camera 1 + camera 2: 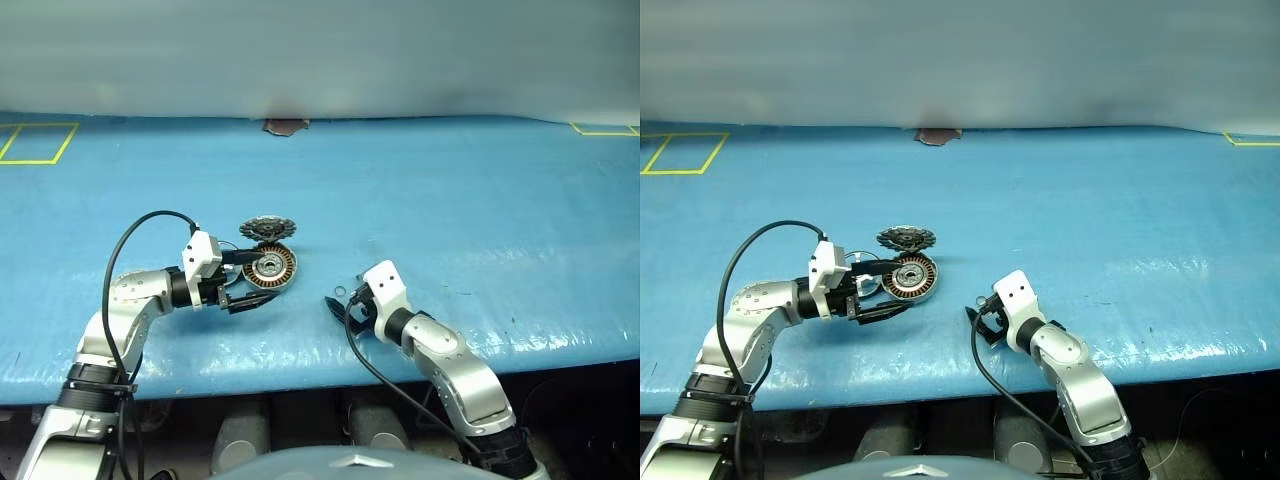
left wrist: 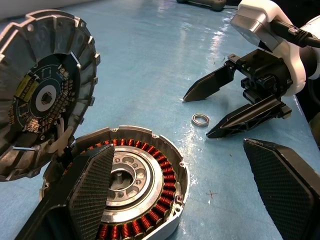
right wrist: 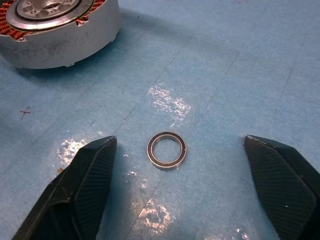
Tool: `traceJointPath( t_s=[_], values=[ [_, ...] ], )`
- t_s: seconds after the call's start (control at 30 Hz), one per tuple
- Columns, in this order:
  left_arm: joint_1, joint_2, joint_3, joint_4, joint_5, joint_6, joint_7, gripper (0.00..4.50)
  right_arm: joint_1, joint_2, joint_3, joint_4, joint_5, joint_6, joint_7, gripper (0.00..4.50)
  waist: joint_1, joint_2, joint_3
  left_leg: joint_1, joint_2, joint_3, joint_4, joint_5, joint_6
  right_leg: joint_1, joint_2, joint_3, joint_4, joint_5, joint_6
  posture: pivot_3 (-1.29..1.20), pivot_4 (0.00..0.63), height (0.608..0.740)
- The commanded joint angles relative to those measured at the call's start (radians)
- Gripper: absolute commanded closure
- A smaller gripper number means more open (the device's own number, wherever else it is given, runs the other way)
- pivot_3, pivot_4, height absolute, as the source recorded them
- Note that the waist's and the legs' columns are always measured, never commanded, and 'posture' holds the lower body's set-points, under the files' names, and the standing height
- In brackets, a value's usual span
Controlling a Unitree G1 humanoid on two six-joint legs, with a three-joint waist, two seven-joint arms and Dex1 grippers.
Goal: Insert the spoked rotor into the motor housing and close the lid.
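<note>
The motor housing, a round disc with copper windings, lies flat on the blue table. The lid, grey with dark segments and a dark centre, sits just beyond it, touching its far rim. My left gripper is open; one finger lies over the housing's near side and the other finger stands clear of it. My right gripper is open, low over the table, with a tiny washer ring between its fingers and touching neither. The spoked rotor is the lid just beyond the housing.
The blue table cover stretches wide beyond both arms. Yellow tape rectangles mark the far left and far right corners. A small brown patch sits at the back edge. The table's front edge runs just below my wrists.
</note>
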Motion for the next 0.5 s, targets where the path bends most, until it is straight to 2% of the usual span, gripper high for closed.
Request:
traceJointPath(
  t_s=[0.03, 0.13, 0.4, 0.5],
  values=[
    [0.002, 0.010, -0.002, -0.023, 0.005, -0.002, -0.007, 0.00, 0.013, -0.010, 0.013, -0.020, 0.006, 0.003, 0.003, 1.27, 0.000, 0.000, 0.000, 0.000, 0.000, 0.000, 0.000, 0.000, 0.000, 0.000, 0.000, 0.000, 0.000, 0.000, 0.000, 0.00, 0.150, 0.740],
    [0.007, 0.017, -0.009, -0.018, 0.020, -0.009, -0.009, 0.00, 0.015, -0.018, 0.019, -0.012, -0.002, 0.005, 0.001, 2.22, 0.000, 0.000, 0.000, 0.000, 0.000, 0.000, 0.000, 0.000, 0.000, 0.000, 0.000, 0.000, 0.000, 0.000, 0.000, 0.00, 0.150, 0.740],
    [0.029, 0.020, -0.011, -0.018, 0.033, -0.001, -0.010, 0.00, 0.012, -0.015, 0.013, -0.003, 0.017, 0.016, 0.005, 2.22, 0.000, 0.000, 0.000, 0.000, 0.000, 0.000, 0.000, 0.000, 0.000, 0.000, 0.000, 0.000, 0.000, 0.000, 0.000, 0.00, 0.150, 0.740],
    [0.036, 0.024, -0.007, -0.020, 0.029, 0.002, -0.010, 0.00, 0.009, -0.015, 0.012, -0.001, 0.019, 0.017, 0.003, 3.12, 0.000, 0.000, 0.000, 0.000, 0.000, 0.000, 0.000, 0.000, 0.000, 0.000, 0.000, 0.000, 0.000, 0.000, 0.000, 0.00, 0.150, 0.740]
  ],
)
